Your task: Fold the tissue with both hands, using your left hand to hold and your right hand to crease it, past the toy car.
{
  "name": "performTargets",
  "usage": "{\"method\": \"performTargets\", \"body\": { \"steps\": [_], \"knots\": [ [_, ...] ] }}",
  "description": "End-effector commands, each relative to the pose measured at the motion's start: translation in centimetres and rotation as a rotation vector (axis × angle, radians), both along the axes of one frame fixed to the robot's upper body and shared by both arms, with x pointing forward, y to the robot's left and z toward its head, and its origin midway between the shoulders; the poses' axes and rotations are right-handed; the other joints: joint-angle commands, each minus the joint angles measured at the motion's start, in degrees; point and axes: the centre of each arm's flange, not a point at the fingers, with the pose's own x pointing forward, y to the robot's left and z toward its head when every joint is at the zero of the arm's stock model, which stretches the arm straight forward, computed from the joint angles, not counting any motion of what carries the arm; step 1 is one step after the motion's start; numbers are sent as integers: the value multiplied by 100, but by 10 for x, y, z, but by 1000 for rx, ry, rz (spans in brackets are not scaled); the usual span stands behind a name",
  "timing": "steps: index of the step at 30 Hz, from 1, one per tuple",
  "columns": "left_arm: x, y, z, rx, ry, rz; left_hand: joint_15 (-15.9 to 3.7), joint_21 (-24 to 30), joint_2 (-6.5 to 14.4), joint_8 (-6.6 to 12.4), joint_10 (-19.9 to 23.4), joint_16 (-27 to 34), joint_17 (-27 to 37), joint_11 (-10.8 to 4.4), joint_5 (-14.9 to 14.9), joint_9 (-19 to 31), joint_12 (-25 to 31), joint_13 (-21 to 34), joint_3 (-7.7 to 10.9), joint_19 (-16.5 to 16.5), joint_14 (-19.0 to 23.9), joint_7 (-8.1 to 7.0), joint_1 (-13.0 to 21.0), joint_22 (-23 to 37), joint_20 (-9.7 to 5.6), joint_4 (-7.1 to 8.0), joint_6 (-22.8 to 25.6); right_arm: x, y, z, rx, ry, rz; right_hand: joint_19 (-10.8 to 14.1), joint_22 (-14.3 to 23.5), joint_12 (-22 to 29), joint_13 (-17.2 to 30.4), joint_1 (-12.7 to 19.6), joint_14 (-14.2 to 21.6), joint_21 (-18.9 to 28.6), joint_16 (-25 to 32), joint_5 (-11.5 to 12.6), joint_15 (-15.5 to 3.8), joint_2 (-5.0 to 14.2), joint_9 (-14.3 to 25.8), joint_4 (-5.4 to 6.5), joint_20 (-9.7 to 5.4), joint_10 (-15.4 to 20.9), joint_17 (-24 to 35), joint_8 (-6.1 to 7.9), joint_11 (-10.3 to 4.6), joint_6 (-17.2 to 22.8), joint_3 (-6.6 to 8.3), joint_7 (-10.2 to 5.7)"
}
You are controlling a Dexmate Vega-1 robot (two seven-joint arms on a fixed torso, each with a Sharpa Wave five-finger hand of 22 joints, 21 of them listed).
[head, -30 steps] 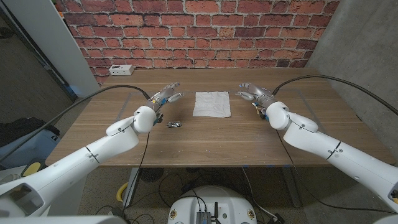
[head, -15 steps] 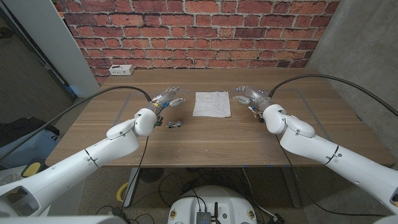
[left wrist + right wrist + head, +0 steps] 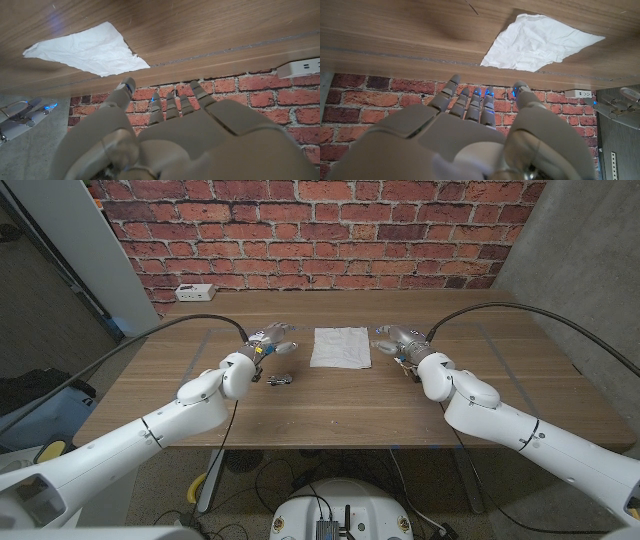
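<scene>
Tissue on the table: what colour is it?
Plain white tissue, slightly crumpled; the right wrist view shows it best.

Even, soft light, faint shadows; sharp pictures, head view bowed at edges.

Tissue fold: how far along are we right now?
Done: nothing folded; the tissue lies spread flat on the table, beyond the toy car. In hand: the left hand and right hand flank the tissue, fingers apart, holding nothing, not touching it. Left: pin with the left hand, fold and crease with the right.
</scene>
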Motion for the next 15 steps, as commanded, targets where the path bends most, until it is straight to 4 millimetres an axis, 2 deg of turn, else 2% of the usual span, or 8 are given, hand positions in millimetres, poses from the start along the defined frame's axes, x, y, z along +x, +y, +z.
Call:
{"method": "performTargets", "body": {
  "steps": [1, 3, 4, 7, 10, 15],
  "knots": [
    [1, -9, 5, 99, -25, 31, -19, -30, -88, 63, 212, 49, 4, -24, -27, 24, 72, 10, -26, 61, 155, 3, 210, 7, -8, -58, 232, -4, 11, -5, -38, -12, -24, 121, 11, 74, 22, 203, 203, 22, 60, 23, -82, -14, 35, -27, 11, 209, 9, 71, -2, 187, 91, -19],
    [1, -11, 6, 113, -36, 40, -15, -50, -141, 78, 301, 56, 6, -22, -27, 25, 84, 11, -47, 89, 245, 8, 309, 7, 40, -60, 334, -5, 12, -6, -43, -15, -25, 186, 13, 75, 22, 288, 293, 36, 81, 16, -100, -35, 35, -44, 27, 275, 13, 78, -2, 262, 105, -33],
    [0, -12, 6, 120, -41, 46, 52, -84, -222, 95, 482, 67, 11, -24, -27, 28, 112, 17, -93, 149, 399, 7, 488, 10, 192, -52, 503, -5, 13, -7, -45, -16, -27, 206, 13, 80, 22, 326, 351, 37, 98, 9, -120, -48, 36, -47, 29, 321, 17, 89, 2, 320, 106, -36],
    [0, -14, 7, 134, -47, 53, -7, -126, -291, 91, 649, 59, 15, -50, -23, 32, 139, 26, -142, 172, 488, 31, 650, 16, 371, -45, 618, -5, 14, -8, -44, -18, -32, 258, 14, 76, 22, 400, 374, 44, 91, -13, -130, -99, 36, -68, 38, 376, 18, 98, 1, 404, 97, -43],
    [1, -16, 7, 151, -50, 49, -45, -156, -353, 99, 741, 78, 18, -67, -19, 35, 153, 34, -181, 173, 604, 30, 744, 19, 425, -47, 707, -6, 15, -9, -47, -19, -32, 309, 15, 74, 24, 506, 459, 50, 108, -26, -170, -117, 38, -89, 35, 435, 22, 103, -2, 482, 107, -41],
    [5, -24, 6, 183, -39, 34, -83, -204, -626, 125, 892, 68, 27, -151, 0, 40, 171, 50, -354, 202, 698, -8, 851, 25, 459, -35, 886, -7, 17, -9, -60, -31, -36, 404, 18, 92, 30, 724, 591, 60, 132, -43, -210, -178, 41, -125, 28, 599, 31, 119, 30, 638, 113, -41]
  ]
}}
